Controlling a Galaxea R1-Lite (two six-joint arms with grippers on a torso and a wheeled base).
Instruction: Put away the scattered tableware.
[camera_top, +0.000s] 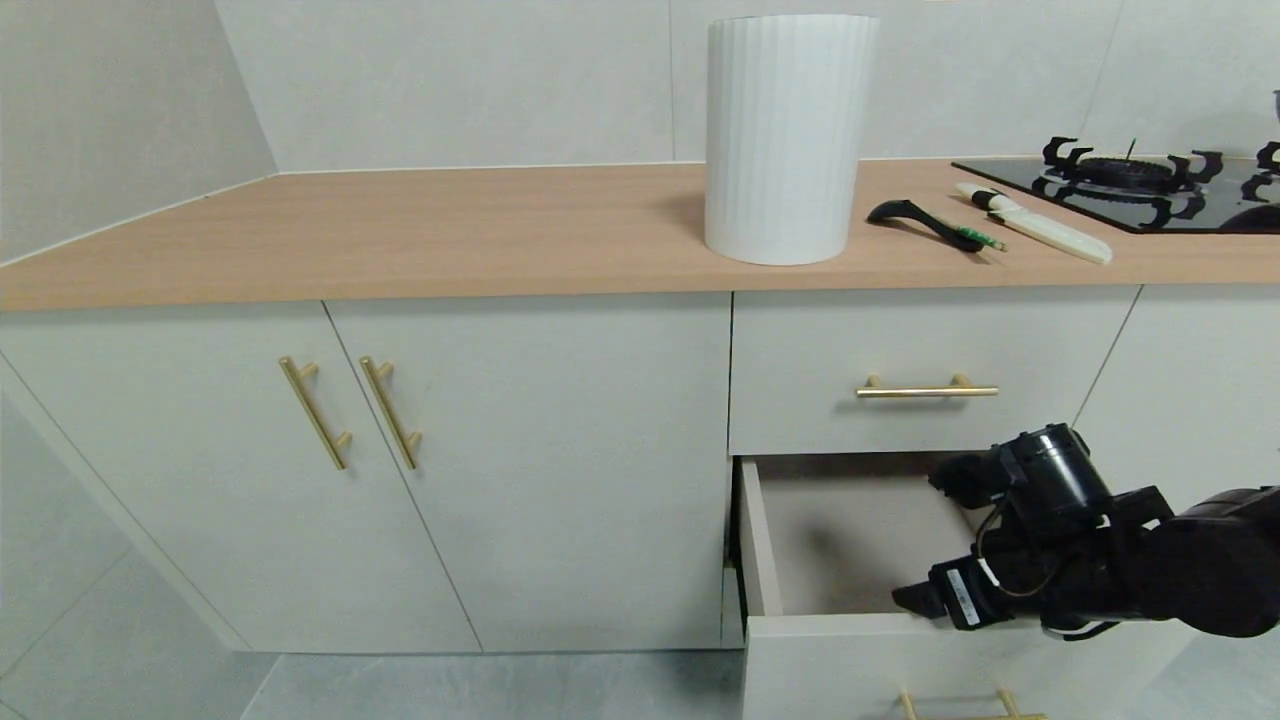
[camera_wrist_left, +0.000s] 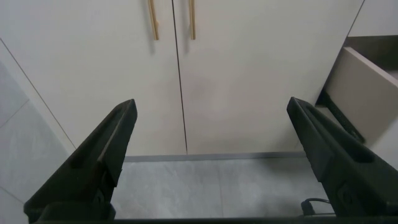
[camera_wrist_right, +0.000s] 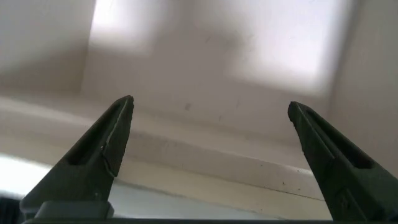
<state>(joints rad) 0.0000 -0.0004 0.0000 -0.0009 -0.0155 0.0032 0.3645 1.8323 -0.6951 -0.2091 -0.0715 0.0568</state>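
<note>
Wood-look bench (camera_top: 450, 230) carries the task's things at its right end. A black-handled utensil (camera_top: 925, 223) and a white knife (camera_top: 1040, 235) lie flat just beside each other, between the white ribbed canister (camera_top: 785, 140) and the hob (camera_top: 1130, 185). Both look light, stiff and thin. The smooth handles are likely slippery, and the knife blade is possibly brittle. It is best to pinch each across the handle at mid-length, and lying flat leaves little clearance under them. The lower drawer (camera_top: 760, 540) is pulled out below, likely the place to drop them. The right end effector (camera_wrist_right: 209, 102) has its fingers spread wide and holds nothing, at the drawer's front edge. The left end effector (camera_wrist_left: 211, 102) is also spread wide and holds nothing, low before the cabinet doors (camera_wrist_left: 180, 74).
</note>
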